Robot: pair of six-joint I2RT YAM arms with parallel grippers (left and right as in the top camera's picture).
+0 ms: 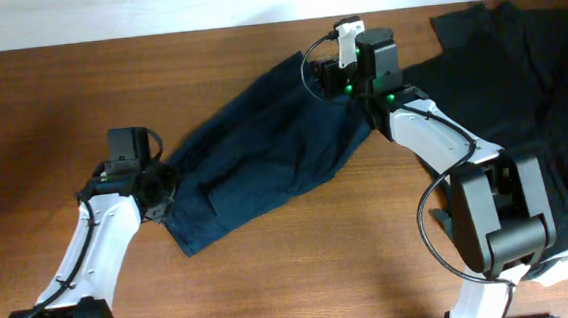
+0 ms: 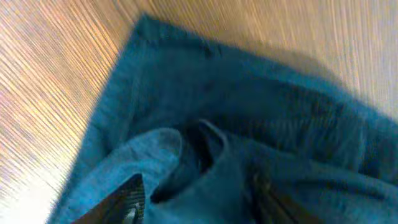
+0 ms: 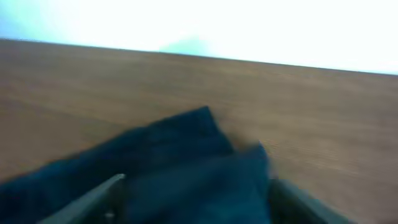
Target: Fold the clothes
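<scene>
Both claws are letting go of navy shorts, one at each end.
Shorts (image 1: 263, 150) lie diagonally across mid table (image 1: 50, 105), low end to the left, high end up right. L gripper (image 1: 163, 190) sits at the low-left corner; wrist cam shows blue cloth bunched up betw. its fingers (image 2: 127, 200), which are opening. R gripper (image 1: 330, 76) is at the top-right end; cloth shows beyond its fingers (image 3: 99, 200), and it's opening too, tho the view is blurred. Black clothes (image 1: 517, 52) are heaped at the table's far right, behind the R arm (image 1: 433, 134); can't tell if they touch the shorts.
</scene>
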